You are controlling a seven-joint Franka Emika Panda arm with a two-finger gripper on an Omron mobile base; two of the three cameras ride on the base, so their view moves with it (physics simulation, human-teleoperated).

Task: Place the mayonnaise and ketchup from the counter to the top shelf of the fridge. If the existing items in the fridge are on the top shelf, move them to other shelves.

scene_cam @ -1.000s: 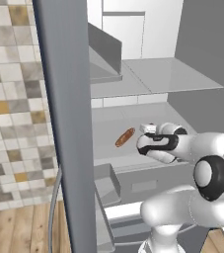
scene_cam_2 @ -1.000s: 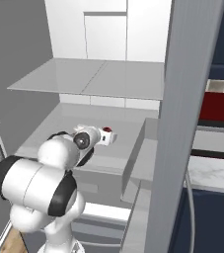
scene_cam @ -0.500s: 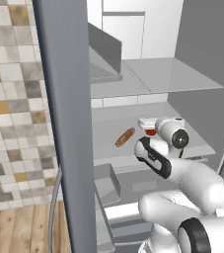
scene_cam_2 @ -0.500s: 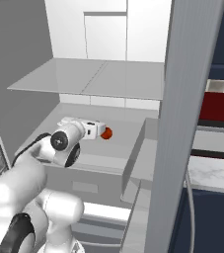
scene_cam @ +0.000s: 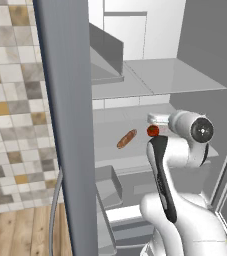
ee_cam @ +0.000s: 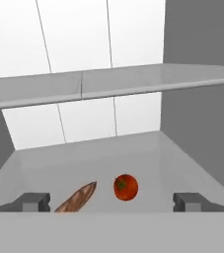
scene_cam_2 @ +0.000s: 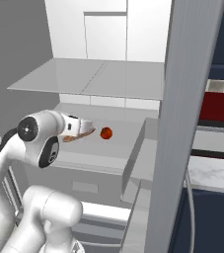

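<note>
The fridge [scene_cam: 65,125] stands open, its top shelf [scene_cam_2: 91,79] bare. On the shelf below [ee_cam: 148,158], toward its front edge, lie the brown loaf [ee_cam: 76,197] and, just beside it, the red fruit [ee_cam: 126,187]. The gripper [ee_cam: 111,200] hovers at that front edge, jaws spread wide, holding nothing.

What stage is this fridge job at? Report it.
Done: the red fruit and brown loaf lie on the lower shelf, and the top shelf is bare. In hand: nothing; the gripper is open before them. Left: mayonnaise and ketchup aren't on that shelf yet.
</note>
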